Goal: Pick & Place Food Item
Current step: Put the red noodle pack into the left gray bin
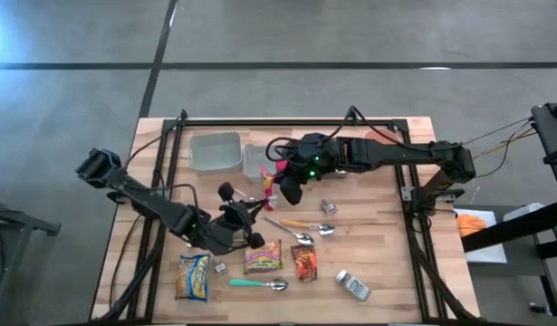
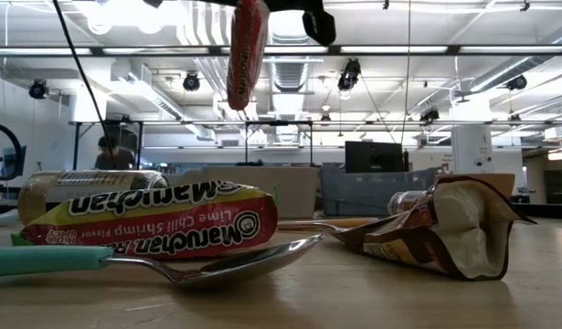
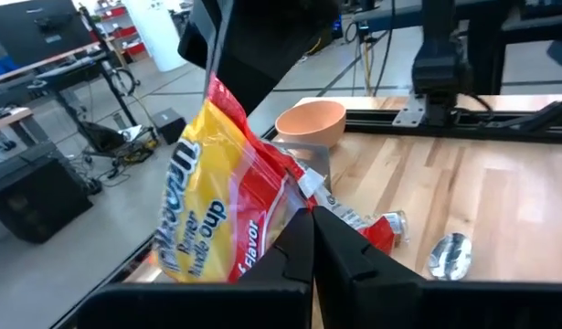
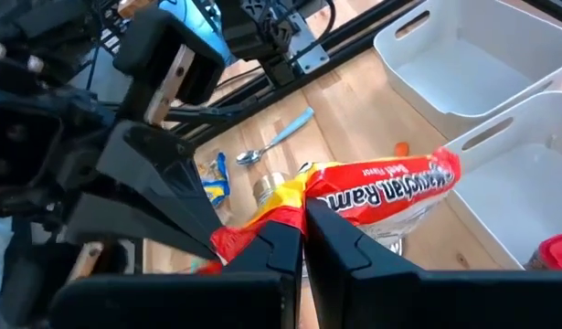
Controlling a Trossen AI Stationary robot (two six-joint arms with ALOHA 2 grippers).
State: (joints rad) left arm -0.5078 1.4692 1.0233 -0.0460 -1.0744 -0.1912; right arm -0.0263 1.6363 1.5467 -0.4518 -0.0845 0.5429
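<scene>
- Two white bins (image 1: 216,150) at the surface's (image 1: 378,249) far edge; a red item in the right-hand bin (image 4: 559,251).
- Red-and-yellow ramen packet (image 1: 268,184) lifted above mid-surface, crinkled, just before the bins.
- Left gripper (image 1: 244,214) pressed together on its lower end.
- Right gripper (image 1: 287,192) pinching its upper end.
- Bare wood at right; packets, spoons crowding the near edge.

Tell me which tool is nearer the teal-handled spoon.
Left. The left tool is above the table's middle, pinching the raised ramen packet, a short way from the teal-handled spoon near the front edge. The right tool grips the same packet from farther back.
</scene>
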